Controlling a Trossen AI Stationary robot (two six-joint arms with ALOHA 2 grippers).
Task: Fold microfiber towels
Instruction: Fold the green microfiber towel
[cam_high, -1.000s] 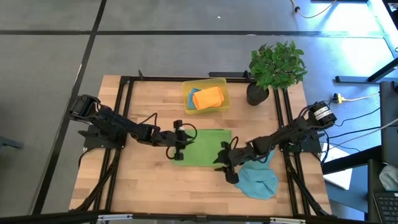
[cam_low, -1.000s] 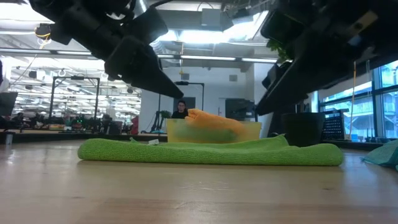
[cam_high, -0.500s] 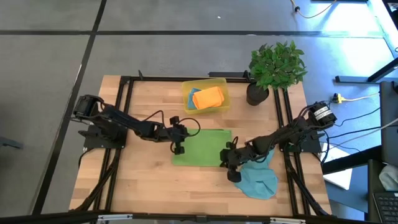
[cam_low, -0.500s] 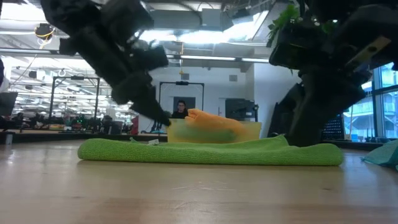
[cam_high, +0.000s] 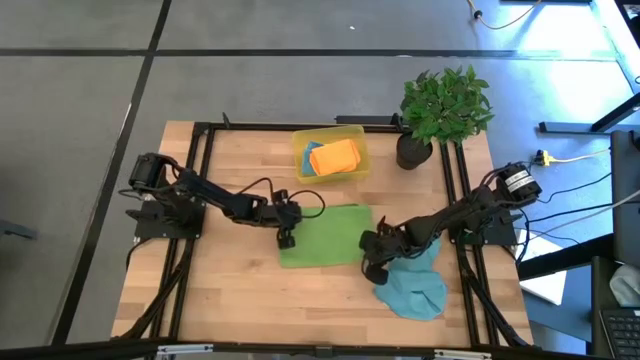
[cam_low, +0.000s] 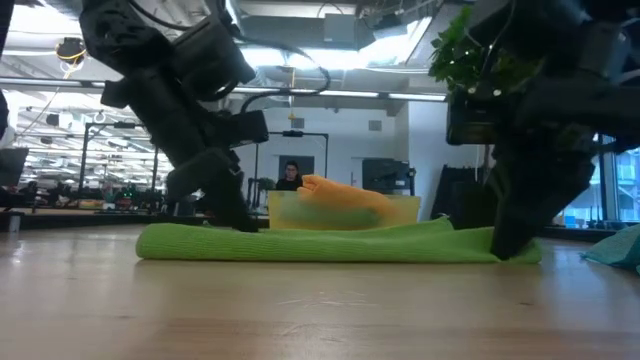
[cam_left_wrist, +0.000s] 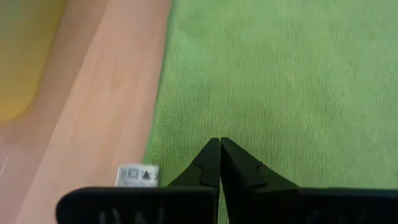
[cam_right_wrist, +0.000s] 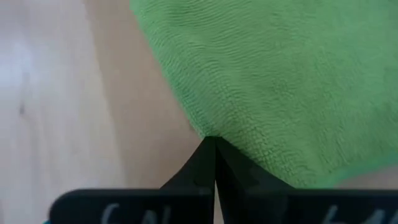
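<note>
Both pincers clamped on the green towel (cam_high: 325, 236), flat mid-surface: left pincer (cam_high: 286, 238) at the far left part and right pincer (cam_high: 372, 270) at the near right corner, so I can fold it evenly.

Robotics lab: ceiling strip lights (cam_low: 330, 95), equipment racks (cam_low: 120, 160), seated person (cam_low: 290, 176).

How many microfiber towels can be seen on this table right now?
4: the green towel spread mid-table, a teal towel crumpled near the front right, and an orange towel atop a teal-blue one in the yellow bin. More may be hidden in the bin.
</note>
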